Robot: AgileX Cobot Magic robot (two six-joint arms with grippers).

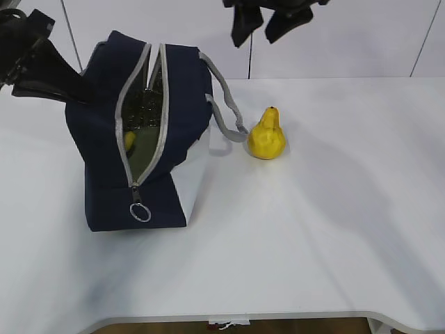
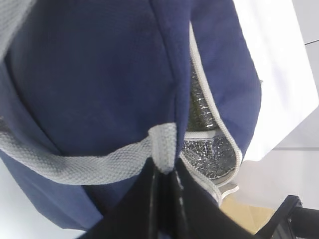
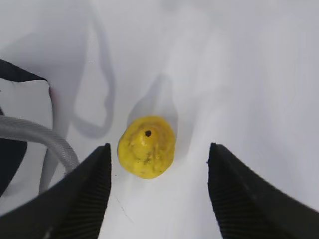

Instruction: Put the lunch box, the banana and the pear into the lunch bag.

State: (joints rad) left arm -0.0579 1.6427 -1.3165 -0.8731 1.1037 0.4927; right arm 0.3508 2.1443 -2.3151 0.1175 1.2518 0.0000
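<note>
On the white counter (image 1: 334,229) the lunch bag (image 1: 104,153) is standing tilted, its navy side facing the exterior camera and its white end panel turned toward the front right. Its grey zipper is lying open along the top, with the ring pull (image 1: 140,212) hanging at the near end. Through the gap a green surface and a small patch of yellow are showing, though what the yellow belongs to is too hidden to tell. One grey strap handle (image 1: 226,104) is drooping off the right side of the bag toward the pear (image 1: 267,135), which is sitting upright on the counter just beside that strap, apart from the bag.

The left claw (image 2: 164,191) is pinching a fold of the bag's fabric right where a grey strap (image 2: 89,167) is stitched on, its jaws pressed narrow on the cloth; silver lining is showing inside the open zipper next to it.

The right claw (image 3: 159,194) is hanging above the pear (image 3: 146,146), spread wide, one finger on either side of the fruit in the wrist view and touching nothing.
</note>
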